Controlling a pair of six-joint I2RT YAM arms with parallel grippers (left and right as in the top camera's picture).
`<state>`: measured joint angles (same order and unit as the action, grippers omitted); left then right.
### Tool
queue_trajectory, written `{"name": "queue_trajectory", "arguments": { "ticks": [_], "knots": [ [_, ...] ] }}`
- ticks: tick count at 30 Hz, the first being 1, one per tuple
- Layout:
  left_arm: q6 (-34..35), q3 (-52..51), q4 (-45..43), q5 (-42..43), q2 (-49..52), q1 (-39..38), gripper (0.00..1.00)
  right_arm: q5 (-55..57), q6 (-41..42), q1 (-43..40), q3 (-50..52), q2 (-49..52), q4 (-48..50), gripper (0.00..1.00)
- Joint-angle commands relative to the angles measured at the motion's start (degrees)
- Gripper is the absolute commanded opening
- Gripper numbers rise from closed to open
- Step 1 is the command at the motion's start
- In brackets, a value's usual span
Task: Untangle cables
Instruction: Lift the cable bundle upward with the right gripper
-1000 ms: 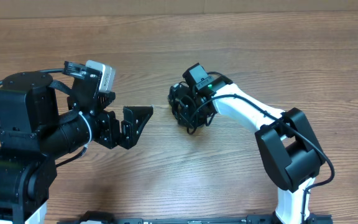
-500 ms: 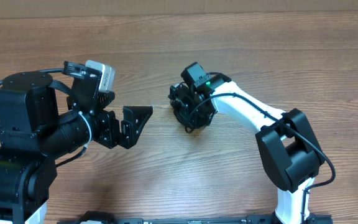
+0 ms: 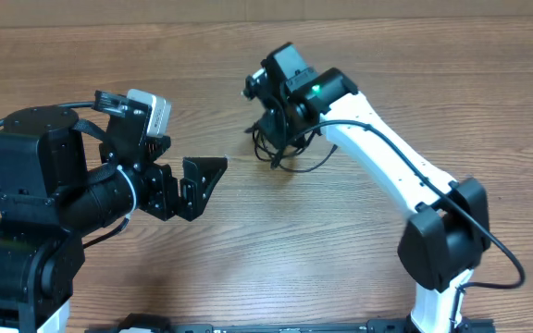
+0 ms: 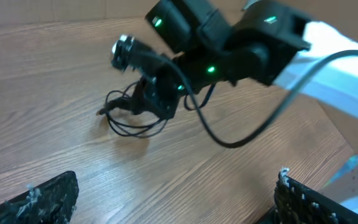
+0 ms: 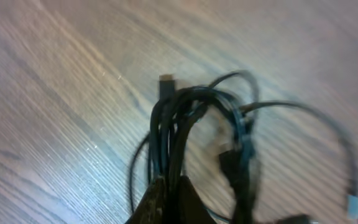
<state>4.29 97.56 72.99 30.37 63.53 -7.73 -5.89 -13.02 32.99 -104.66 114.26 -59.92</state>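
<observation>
Fingers (image 4: 42, 198) of the left gripper (image 4: 173, 208) stand wide apart, empty, nearest the left wrist lens. Beyond, the cables (image 4: 129, 118) dangle over the table (image 3: 359, 55). The right wrist view shows the right gripper (image 5: 169, 202) clenched on the strands, a plug (image 5: 166, 79) farthest.

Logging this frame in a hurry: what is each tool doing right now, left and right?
Left tool: open, holding nothing.
Right tool: closed on the cables.
</observation>
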Motion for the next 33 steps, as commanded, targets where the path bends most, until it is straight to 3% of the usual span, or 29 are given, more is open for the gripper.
{"name": "queue_trajectory", "arguments": {
  "ticks": [1, 20, 25, 33],
  "knots": [
    [0.52, 1.36, -0.61, -0.94, -0.44, 0.31, 1.0, 4.22, 1.46, -0.24, -5.05, -5.27, -1.36, 0.04],
    [-3.1, 1.18, 2.08, -6.58, 0.94, 0.28, 0.99, 11.87, 4.28, -0.5, -17.46, -15.91, -3.45, 0.04],
    [-8.52, 1.14, 4.37, -6.82, 4.31, 0.28, 1.0, 11.82, 6.84, -0.48, -21.03, -17.84, -3.63, 0.04],
    [-8.57, 1.05, 2.71, -6.08, 13.68, -0.24, 0.99, 9.57, 7.52, -0.48, -25.38, -19.23, -5.86, 0.04]
  ]
}}
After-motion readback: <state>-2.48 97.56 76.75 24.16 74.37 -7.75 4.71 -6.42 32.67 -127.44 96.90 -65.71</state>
